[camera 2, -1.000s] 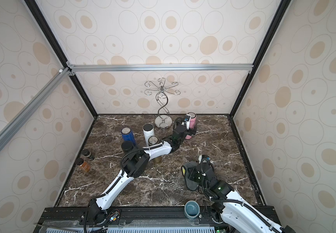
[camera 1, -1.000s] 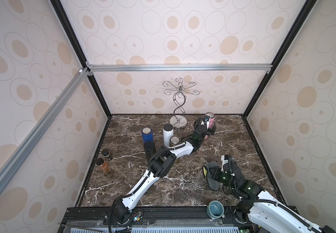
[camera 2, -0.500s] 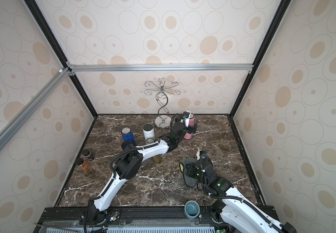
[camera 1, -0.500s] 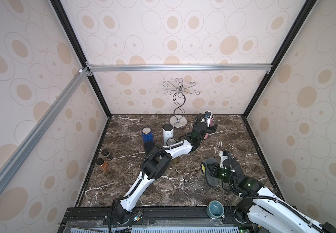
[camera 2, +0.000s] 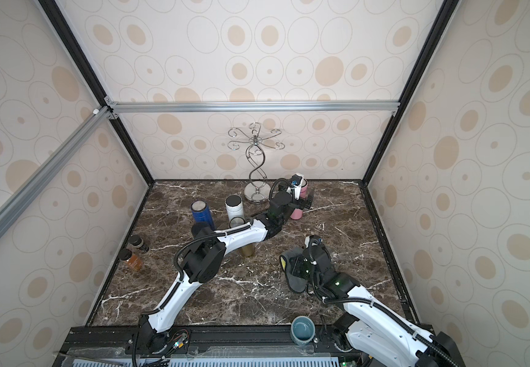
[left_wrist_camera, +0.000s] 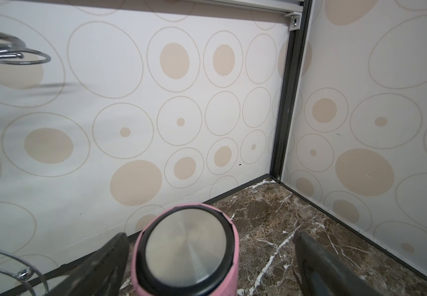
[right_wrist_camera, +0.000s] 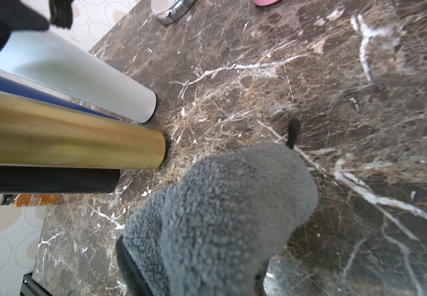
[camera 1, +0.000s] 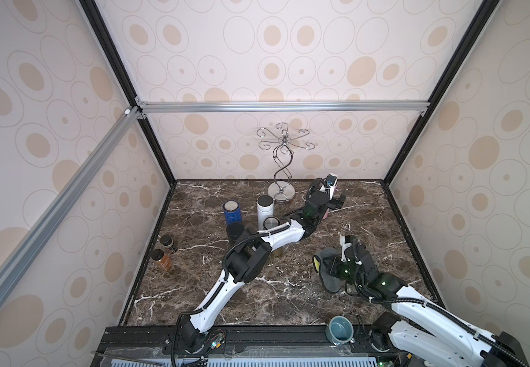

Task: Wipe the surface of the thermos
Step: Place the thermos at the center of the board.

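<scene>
On the dark brown marble tabletop (camera 1: 384,228), the white left arm stretches to the back, where its left gripper (left_wrist_camera: 209,233) stands with fingers spread wide on either side of the pink cylindrical thermos (camera 2: 297,214). The thermos stands upright, long axis vertical, its steel-faced lid up, just right of the tall chrome hook stand (camera 1: 282,178). One finger is just beside the thermos, the other apart. Nearer the front, well apart from the thermos, the right gripper (camera 1: 332,268) is clamped on a grey microfibre cloth (right_wrist_camera: 220,217). Left of centre, four lidded flasks stand clustered upright, contents hidden: white (camera 1: 264,211), blue (camera 1: 232,214), gold (right_wrist_camera: 79,143) and black (camera 1: 235,232). A teal ceramic mug (camera 1: 339,329) sits mouth-up at the front rail. By the left wall, a small black-capped bottle (camera 1: 162,259) holds orange-brown contents.
</scene>
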You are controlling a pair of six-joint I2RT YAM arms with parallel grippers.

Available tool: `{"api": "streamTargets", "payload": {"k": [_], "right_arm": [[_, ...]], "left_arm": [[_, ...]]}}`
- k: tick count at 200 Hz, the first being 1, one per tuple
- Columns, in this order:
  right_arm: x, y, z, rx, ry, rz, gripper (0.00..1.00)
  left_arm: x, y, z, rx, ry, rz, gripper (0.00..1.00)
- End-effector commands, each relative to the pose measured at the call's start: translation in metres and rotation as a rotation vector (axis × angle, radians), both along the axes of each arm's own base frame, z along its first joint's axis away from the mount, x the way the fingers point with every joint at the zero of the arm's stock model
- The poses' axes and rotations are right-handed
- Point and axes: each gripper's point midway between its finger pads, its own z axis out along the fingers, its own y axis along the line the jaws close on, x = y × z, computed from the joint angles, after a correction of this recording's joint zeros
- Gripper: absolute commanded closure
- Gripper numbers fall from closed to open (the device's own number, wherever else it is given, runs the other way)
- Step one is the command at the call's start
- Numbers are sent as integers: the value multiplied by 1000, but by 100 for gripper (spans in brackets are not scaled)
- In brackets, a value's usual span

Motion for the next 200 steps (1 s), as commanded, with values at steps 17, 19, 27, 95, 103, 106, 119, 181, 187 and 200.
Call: {"api": "streamTargets", "payload": {"k": [17,19,27,95,103,106,119,181,187,200], "right_arm": [[11,3,24,24,-56,-9,100],[11,3,24,24,-56,-9,100],[11,3,24,26,-57,-9,100],[13,2,35,38,-80,-13,100],[13,2,35,36,-78,-12,100],[13,2,36,37,-80,-14,100],[13,3,37,40,-83,-10,100],[15,4,42,43,-89,-10,100],[15,5,43,43,-88,-7,100],[16,6,45,47,-90,-5,100]], "left_arm": [[5,-18,13,12,-46,-38,0],[5,-19,13,15,-47,-39,0],[6,-20,17,13,-52,-43,0],[-2,-19,45,-17,-78,-65,0],[-2,-17,49,-20,-83,-62,0],[-2,-17,50,-22,-84,-60,0],[-3,-14,56,-23,-92,-52,0],[1,-2,64,-17,-113,12,0],[0,-2,64,-17,-114,13,0],[0,-1,68,-23,-118,21,0]]}}
